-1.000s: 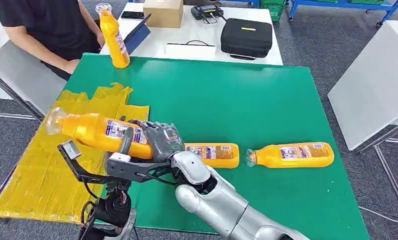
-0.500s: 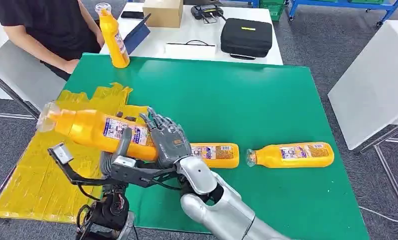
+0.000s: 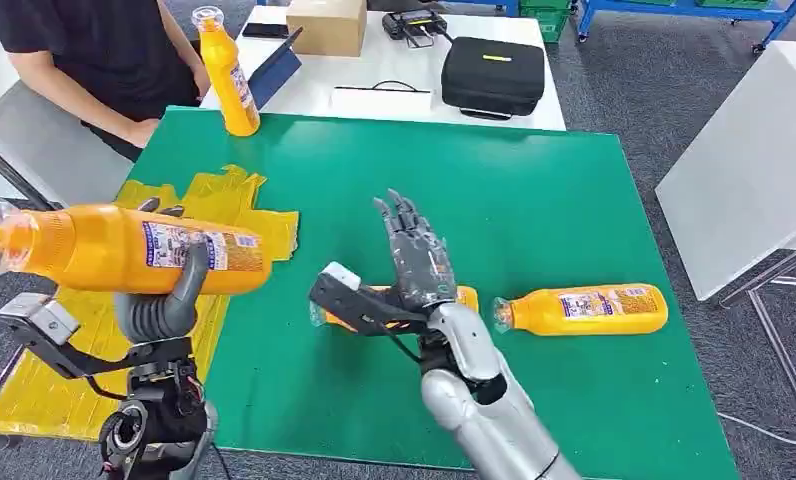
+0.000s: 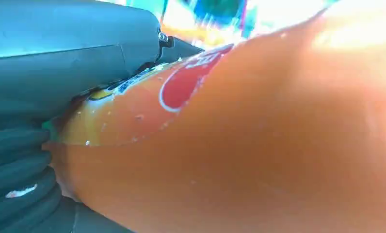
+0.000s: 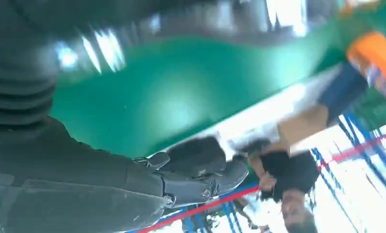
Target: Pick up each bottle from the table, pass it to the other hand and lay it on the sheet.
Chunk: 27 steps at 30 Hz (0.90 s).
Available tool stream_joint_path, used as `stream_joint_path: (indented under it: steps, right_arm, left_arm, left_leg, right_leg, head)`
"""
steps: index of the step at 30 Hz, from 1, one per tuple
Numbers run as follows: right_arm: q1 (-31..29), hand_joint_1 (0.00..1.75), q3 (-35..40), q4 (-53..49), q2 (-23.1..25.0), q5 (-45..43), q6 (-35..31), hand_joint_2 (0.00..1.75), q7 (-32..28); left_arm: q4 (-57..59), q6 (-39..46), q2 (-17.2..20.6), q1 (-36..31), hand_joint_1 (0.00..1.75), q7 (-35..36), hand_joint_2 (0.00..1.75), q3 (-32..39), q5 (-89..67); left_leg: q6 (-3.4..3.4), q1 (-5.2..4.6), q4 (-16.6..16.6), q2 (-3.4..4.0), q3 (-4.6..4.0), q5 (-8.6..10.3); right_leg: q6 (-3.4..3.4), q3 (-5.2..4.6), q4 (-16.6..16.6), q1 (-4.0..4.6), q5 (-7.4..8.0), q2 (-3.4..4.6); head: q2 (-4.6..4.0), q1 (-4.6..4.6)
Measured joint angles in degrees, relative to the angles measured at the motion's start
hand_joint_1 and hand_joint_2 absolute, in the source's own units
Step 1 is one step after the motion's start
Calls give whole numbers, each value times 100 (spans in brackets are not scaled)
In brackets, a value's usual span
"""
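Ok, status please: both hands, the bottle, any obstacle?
Left hand holds bottle above yellow sheet. Right hand open, over green table. Nothing in the way.

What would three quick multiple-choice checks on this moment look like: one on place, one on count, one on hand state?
1. Where is the held bottle?
A. Over the yellow sheet
B. On the white table
C. Lying on the green table

2. How many bottles lie flat on the green table?
A. None
B. Two
C. Four

3. What is the right hand doing?
A. Gripping a bottle
B. Pressing the sheet
C. Open, holding nothing

Answers: 1 A, the left hand holds it above the sheet's edge. 2 B, one near bottle behind the right hand, one far bottle beside it. 3 C, its fingers are spread and empty.
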Motion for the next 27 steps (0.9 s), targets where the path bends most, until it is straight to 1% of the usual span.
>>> stream_joint_path:
  steps: [3, 6, 11, 14, 15, 18, 20, 27]
  right_arm:
    - [103, 0, -438, -345, -35, -189, 44, 0, -218]
    - [200, 0, -790, -679, -59, -281, 186, 0, -351]
    - [352, 0, -1034, -946, -101, -359, 459, 0, -497]
    - [389, 0, -1093, -1000, -116, -375, 487, 0, -521]
    - [390, 0, -1106, -1009, -116, -414, 522, 0, -545]
    - [389, 0, -1113, -1011, -116, -516, 603, 0, -602]
    - [387, 0, -1121, -1011, -116, -552, 675, 0, -609]
    - [387, 0, -1156, -1011, -114, -563, 726, 0, -611]
  left_arm:
    - [375, 180, 188, -13, 175, -6, 175, 350, -1251]
    - [1075, 421, 415, -169, 175, -6, 175, 609, -2615]
    - [2253, 835, 810, -455, 175, 114, 175, 729, -4806]
    - [2703, 892, 951, -537, 175, 169, 175, 777, -5009]
    - [2818, 931, 1005, -566, 175, 286, 175, 775, -5232]
    - [3239, 1080, 1168, -666, 175, 664, 175, 758, -6394]
    - [3632, 1154, 1260, -765, 175, 785, 175, 727, -6986]
    - [4313, 1253, 1375, -931, 175, 846, 175, 659, -7164]
  left_leg:
    - [-1, 0, 0, -2, 0, 1]
    - [-5, 2, 0, -2, 0, 4]
    - [-10, 2, -1, 2, 0, 7]
    - [-10, 2, -1, 2, 0, 7]
    - [-10, 2, -1, 1, 0, 7]
    - [-10, 2, -1, 1, 0, 7]
    - [-10, 3, -1, 1, 0, 7]
    - [-10, 2, -1, 1, -1, 8]
  right_leg:
    - [-1, -2, 0, 1, 0, -1]
    - [-1, -1, 0, 2, 0, 0]
    - [-3, -3, 1, 1, 2, 1]
    - [-3, -3, 1, 1, 2, 1]
    - [-3, -3, 1, 1, 2, 1]
    - [-3, -4, 1, 1, 2, 1]
    - [-3, -4, 1, 1, 2, 1]
    - [-3, -3, 1, 1, 2, 1]
  head:
    - [0, 0]
    - [0, 0]
    - [0, -2]
    - [0, 0]
    - [0, 0]
    - [0, 0]
    - [0, 0]
    - [0, 2]
